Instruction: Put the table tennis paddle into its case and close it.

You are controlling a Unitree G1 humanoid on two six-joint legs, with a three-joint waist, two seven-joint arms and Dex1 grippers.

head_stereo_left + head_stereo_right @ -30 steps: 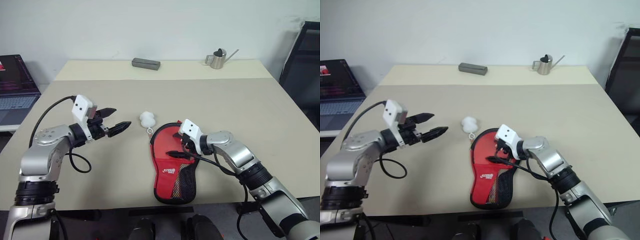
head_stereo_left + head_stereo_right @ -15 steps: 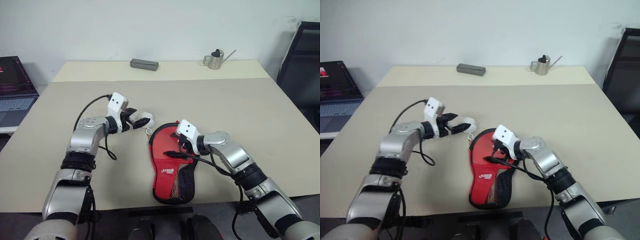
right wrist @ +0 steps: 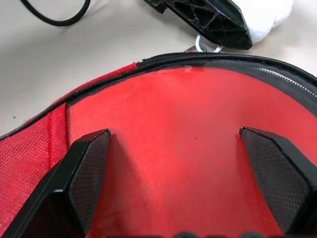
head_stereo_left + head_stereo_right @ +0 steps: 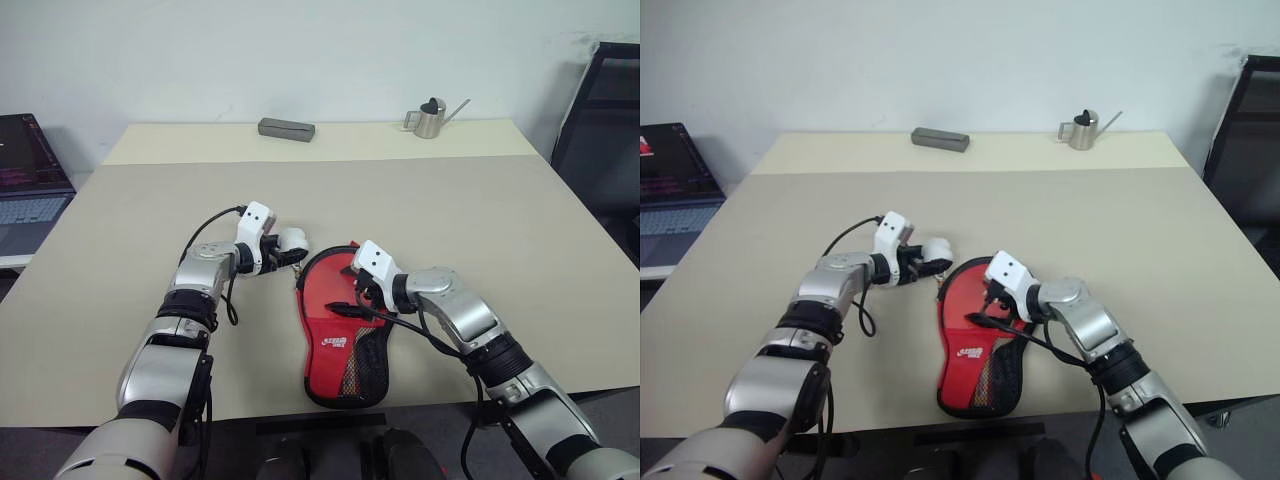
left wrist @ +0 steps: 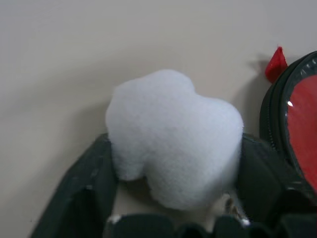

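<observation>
**White puff now between the left claw's fingers**

White and fluffy, the pom-pom charm (image 5: 173, 158) at the round end of the case (image 4: 345, 335) is what the left gripper (image 4: 283, 252) has reached: a second ago that arm hung well off to the case's left with its fingers spread in the air, and it has since swung in and begun to narrow them around the puff. The left wrist view shows a dark finger on each flank of the puff, touching or nearly so; I cannot tell whether the grip is firm yet. A ring joins the puff to the zipper, so this looks like the start of pulling the case shut.

Red rubber of the table tennis paddle (image 3: 198, 148) lies inside the case, whose zipper edge is still open around it.

Reaching low and slanting down toward the case's round end, the left forearm lies nearly flat over the table (image 4: 500, 220). The right gripper (image 4: 358, 297) rests on the case with fingers wide apart, pointing down onto the red face, seemingly steadying it.
</observation>
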